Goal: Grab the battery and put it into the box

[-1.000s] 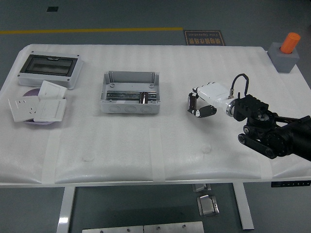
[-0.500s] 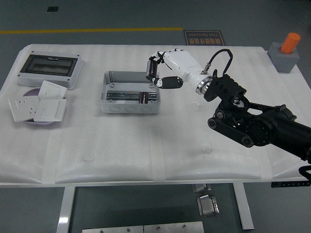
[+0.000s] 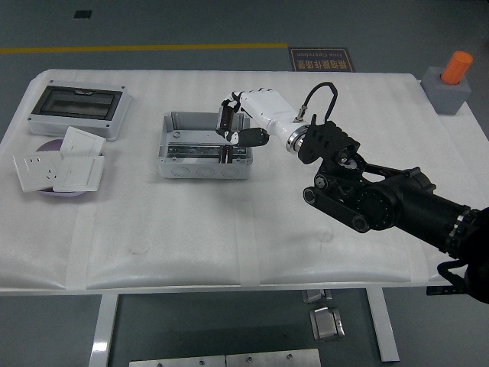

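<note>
Floor, near: grey, with metal plates point(image 3: 225, 359) and a small metal block point(image 3: 327, 322) lying under the tabletop's near edge.
Tabletop point(image 3: 191, 245): white, padded-looking, with shallow dimples and seams — its near half is bare.
Right arm point(image 3: 390, 202): black, coming in from the lower right and reaching left and far over the tabletop.
Right hand point(image 3: 246, 118): white shell with dark fingers, curled around the battery; it hangs over the box's far right corner.
Battery point(image 3: 225, 121): small, dark, upright in the fingers, above the box's right end — whether it touches the box cannot be told.
Box point(image 3: 205, 145): grey, open-topped, mid-tabletop, with a metal rail and a small dark part inside.
Left side: white switch plates point(image 3: 61, 164) stacked on a purple disc point(image 3: 47, 147); just beyond them a grey enclosure with a dark clear lid point(image 3: 76, 109).
Far right corner: grey block holding an orange cylinder point(image 3: 457, 67).
Room beyond: grey floor with a yellow line point(image 3: 145, 48), a dark floor label point(image 3: 319, 59).
</note>
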Controlling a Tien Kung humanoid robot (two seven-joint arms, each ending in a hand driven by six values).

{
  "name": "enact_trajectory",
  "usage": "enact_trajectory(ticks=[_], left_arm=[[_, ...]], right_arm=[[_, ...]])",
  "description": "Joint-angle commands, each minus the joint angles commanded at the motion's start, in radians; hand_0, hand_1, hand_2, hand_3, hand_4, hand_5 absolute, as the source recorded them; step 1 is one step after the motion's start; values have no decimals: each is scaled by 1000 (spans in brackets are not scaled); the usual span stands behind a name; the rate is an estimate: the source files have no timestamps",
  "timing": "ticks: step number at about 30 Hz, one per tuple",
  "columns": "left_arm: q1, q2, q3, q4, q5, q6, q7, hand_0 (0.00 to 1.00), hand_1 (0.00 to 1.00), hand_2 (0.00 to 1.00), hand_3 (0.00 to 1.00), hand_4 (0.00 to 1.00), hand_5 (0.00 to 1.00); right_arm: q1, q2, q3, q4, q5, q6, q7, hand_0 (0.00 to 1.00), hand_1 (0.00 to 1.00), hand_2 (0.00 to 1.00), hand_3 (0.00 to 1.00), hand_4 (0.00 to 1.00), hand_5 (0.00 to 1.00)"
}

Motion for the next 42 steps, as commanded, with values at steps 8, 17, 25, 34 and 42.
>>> enact_trajectory(ticks=[8, 17, 25, 34, 42], left_arm=[[-1, 2, -6, 0, 11, -2, 1, 592, 615, 437, 608, 402, 453], [0, 4, -9, 0, 16, -3, 1, 592, 615, 434, 608, 401, 452], [10, 3, 3, 1, -7, -1, -2, 592, 615, 434, 607, 401, 449], [47, -3, 9, 6, -28, 6, 0, 592, 615, 433, 607, 400, 445], [65, 1, 32, 9, -60, 14, -2, 592, 615, 433, 607, 402, 444]], right_arm=[[2, 7, -14, -8, 6, 2, -1, 998, 874, 871, 995, 997, 645], [-2, 1, -13, 0, 22, 1, 0, 998, 881, 876, 998, 998, 662], [-64, -133, 110, 153, 2, 2, -6, 998, 881, 874, 998, 998, 695], [-212, -316, 314, 340, -78, 42, -25, 998, 869, 857, 985, 998, 697], [-371, -403, 555, 466, -102, 52, -13, 949, 818, 801, 901, 998, 681]])
